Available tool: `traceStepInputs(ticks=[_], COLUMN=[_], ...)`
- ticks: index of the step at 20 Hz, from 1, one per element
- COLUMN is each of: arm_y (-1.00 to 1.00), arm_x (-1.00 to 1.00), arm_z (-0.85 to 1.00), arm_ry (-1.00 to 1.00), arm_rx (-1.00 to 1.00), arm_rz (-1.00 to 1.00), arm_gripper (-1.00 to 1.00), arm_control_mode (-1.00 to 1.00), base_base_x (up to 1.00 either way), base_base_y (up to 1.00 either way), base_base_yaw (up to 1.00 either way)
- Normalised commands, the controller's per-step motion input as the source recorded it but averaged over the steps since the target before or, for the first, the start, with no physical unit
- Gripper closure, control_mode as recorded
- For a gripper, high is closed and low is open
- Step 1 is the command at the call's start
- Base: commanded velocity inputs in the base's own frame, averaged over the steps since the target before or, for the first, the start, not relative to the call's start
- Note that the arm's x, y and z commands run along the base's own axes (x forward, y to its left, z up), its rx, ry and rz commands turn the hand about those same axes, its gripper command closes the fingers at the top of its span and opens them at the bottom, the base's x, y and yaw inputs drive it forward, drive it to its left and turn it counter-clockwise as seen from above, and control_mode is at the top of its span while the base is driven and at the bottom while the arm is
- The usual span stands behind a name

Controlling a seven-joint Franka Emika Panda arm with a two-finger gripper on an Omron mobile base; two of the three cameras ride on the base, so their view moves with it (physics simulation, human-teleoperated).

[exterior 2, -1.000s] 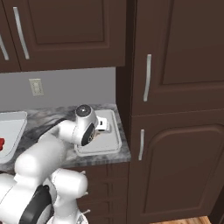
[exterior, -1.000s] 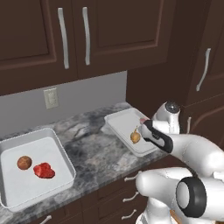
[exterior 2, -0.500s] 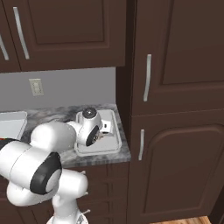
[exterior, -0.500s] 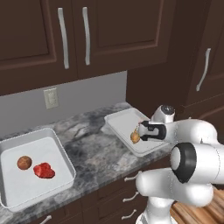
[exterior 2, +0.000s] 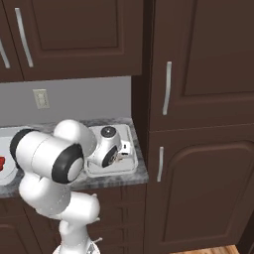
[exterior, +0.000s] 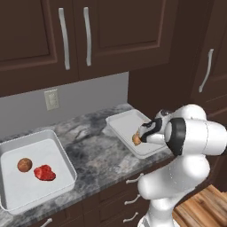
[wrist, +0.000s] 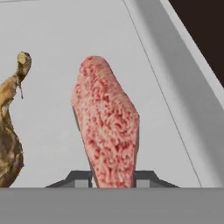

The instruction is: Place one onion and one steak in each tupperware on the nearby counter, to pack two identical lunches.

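Gripper: the arm's dark two-finger gripper (wrist: 112,178) was clamped on a raw, pinkish-red marbled steak (wrist: 107,131), which stood up between the fingertips in the hand view.
Held steak: it hung low over the white floor of the right-hand white rectangular tupperware (exterior: 124,128); whether it touched the floor could not be told.
Onion in right tupperware: a brown, papery-skinned onion (exterior: 136,139) lay inside that tupperware, just beside the gripper; in the hand view it sat at the left edge, close to the steak but apart from it.
Right tupperware: it sat on the grey-and-white marbled stone counter (exterior: 91,148) near the tall dark brown cabinet (exterior 2: 198,124); in the right base view its rim (exterior 2: 131,149) showed behind the arm's wrist.
Left tupperware: a second white rectangular tupperware (exterior: 57,148) sat well apart on the counter's left part.
Left tupperware contents: a round brown onion (exterior: 25,165) and a red steak (exterior: 44,173) lay side by side on its floor, close together.
Surroundings: dark brown wall cupboards with silver handles (exterior: 64,37) hung above the counter, and a white wall socket (exterior: 52,99) was on the grey backsplash.
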Motion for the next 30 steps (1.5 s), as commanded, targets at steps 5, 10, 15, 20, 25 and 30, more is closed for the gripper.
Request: traceStepInputs(ticks=[5, 10, 15, 20, 25, 30], arm_y=[0.0, 0.02, 0.31, 0.14, 0.0, 0.0], arm_x=[0.55, -0.08, -0.67, -0.63, -0.97, -0.98], arm_z=[-0.32, -0.17, 0.16, 0.69, 0.98, 1.0], arm_ry=[0.08, 0.06, -0.01, -0.07, -0.21, -0.24], arm_rx=[0.0, 0.0, -0.03, -0.06, -0.05, -0.07], arm_rz=[0.0, 0.0, 0.0, 0.0, 0.0, 0.0], arm_gripper=[1.0, -1.0, -1.0, -1.0, -1.0, -1.0], arm_control_mode=[-1.0, -1.0, -1.0, -1.0, -1.0, -1.0], base_base_x=[0.0, 0.0, 0.0, 0.0, 0.0, 0.0], base_base_y=[0.0, 0.0, 0.0, 0.0, 0.0, 0.0], base_base_yaw=[0.0, 0.0, 0.0, 0.0, 0.0, 0.0])
